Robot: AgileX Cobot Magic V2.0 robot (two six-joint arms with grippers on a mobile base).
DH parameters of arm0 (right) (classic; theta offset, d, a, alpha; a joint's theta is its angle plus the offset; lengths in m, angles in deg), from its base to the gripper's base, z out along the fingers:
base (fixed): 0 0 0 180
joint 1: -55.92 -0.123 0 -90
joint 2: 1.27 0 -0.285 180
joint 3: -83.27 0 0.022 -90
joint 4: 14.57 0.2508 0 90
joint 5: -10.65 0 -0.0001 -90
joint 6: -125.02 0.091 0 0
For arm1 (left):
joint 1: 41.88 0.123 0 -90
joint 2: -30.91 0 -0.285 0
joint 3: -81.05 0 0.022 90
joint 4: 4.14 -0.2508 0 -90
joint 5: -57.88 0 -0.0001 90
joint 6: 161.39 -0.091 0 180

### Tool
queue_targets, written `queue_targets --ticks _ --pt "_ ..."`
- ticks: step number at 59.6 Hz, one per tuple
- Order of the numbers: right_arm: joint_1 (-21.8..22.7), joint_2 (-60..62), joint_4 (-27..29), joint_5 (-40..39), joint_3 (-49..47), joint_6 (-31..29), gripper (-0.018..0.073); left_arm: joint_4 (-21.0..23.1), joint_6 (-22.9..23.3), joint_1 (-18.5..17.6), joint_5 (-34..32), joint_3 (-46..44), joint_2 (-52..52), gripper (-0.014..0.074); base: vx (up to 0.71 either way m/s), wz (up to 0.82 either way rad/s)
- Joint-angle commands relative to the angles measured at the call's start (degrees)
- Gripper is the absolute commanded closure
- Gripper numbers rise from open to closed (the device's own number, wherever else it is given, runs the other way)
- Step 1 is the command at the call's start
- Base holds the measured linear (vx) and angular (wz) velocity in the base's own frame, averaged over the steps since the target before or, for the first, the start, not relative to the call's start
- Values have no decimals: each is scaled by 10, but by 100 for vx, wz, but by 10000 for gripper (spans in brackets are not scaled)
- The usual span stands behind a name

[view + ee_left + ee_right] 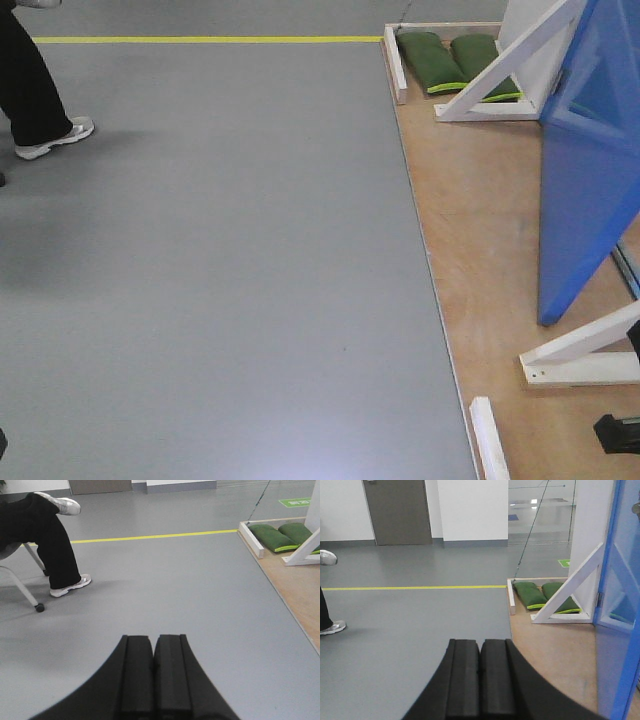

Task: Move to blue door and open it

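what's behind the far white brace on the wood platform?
Two green sandbags lie side by side on the plywood platform. The white brace crosses the bag nearer the blue door, covering part of it. Anything beyond the door panel is hidden.

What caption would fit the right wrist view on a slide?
Right gripper shut; blue door at the right edge, white brace and green bags beside it.

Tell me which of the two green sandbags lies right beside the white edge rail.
The sandbag farther from the blue door, alongside the white rail; the other sandbag sits partly under the white diagonal brace.
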Motion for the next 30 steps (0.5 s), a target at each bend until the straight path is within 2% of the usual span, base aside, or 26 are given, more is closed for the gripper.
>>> queue_targets --ticks 1,30 --pt "3 9 -2 -51 11 0 554 0 2 1 -45 2 -8 526 44 -2" --pt "3 9 -2 -51 11 0 554 0 2 1 -45 2 -8 526 42 -3"
